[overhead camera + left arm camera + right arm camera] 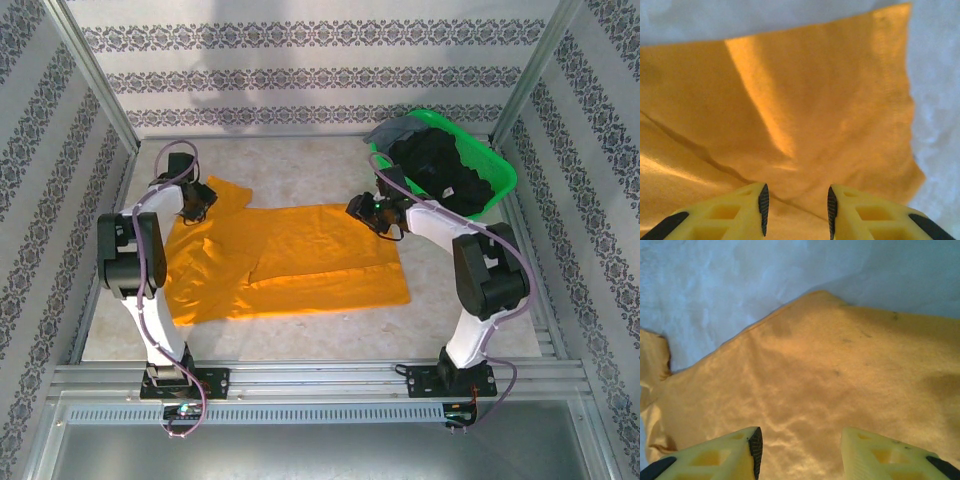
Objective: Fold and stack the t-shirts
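orange t-shirt (pixel 300 262) flat on tabletop (pixel 300 170); left pincer (pixel 797 202) at its 10 o'clock, right pincer (pixel 801 442) at 2 o'clock, both parted over cloth.

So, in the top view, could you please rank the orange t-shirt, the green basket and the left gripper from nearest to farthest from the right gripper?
1. orange t-shirt: its far right edge lies right under the right gripper.
2. green basket: just behind and to the right, in the table's far right corner.
3. left gripper: across the shirt, over its left side.
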Controlling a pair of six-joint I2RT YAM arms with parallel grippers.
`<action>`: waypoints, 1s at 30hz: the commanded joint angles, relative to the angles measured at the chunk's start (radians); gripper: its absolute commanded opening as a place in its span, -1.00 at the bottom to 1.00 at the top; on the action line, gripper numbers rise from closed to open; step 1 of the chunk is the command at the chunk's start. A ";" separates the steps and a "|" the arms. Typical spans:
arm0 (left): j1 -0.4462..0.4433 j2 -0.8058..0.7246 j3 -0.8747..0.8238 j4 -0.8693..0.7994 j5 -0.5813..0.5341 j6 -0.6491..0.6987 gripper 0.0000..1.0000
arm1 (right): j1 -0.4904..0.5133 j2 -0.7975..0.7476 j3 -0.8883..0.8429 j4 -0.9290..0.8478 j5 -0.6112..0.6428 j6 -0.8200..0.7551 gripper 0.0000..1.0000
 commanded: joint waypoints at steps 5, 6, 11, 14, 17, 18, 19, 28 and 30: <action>0.003 -0.061 -0.146 0.048 -0.009 -0.055 -0.25 | 0.044 0.040 -0.041 -0.132 0.091 0.053 -0.08; 0.007 -0.056 -0.155 0.036 -0.008 -0.050 -0.25 | 0.048 0.044 -0.055 -0.133 0.095 0.063 -0.08; 0.024 -0.063 -0.215 0.010 -0.031 -0.023 -0.25 | 0.065 0.082 -0.070 -0.214 0.124 0.081 -0.07; 0.036 -0.079 -0.245 -0.006 -0.037 0.002 -0.25 | 0.083 0.097 -0.074 -0.269 0.124 0.080 -0.06; 0.049 -0.102 -0.278 -0.024 -0.039 0.022 -0.25 | 0.110 0.083 -0.094 -0.331 0.130 0.088 -0.05; 0.053 -0.114 -0.290 -0.031 -0.041 0.028 -0.25 | 0.120 0.070 -0.106 -0.349 0.132 0.097 -0.05; 0.057 -0.124 -0.302 -0.036 -0.042 0.034 -0.25 | 0.129 0.060 -0.116 -0.358 0.129 0.105 -0.04; 0.080 -0.192 -0.288 -0.038 -0.004 0.117 -0.11 | 0.183 -0.095 -0.166 -0.417 0.152 0.209 0.01; 0.072 -0.200 -0.244 -0.044 -0.011 0.120 -0.06 | 0.180 -0.112 -0.135 -0.417 0.175 0.192 0.03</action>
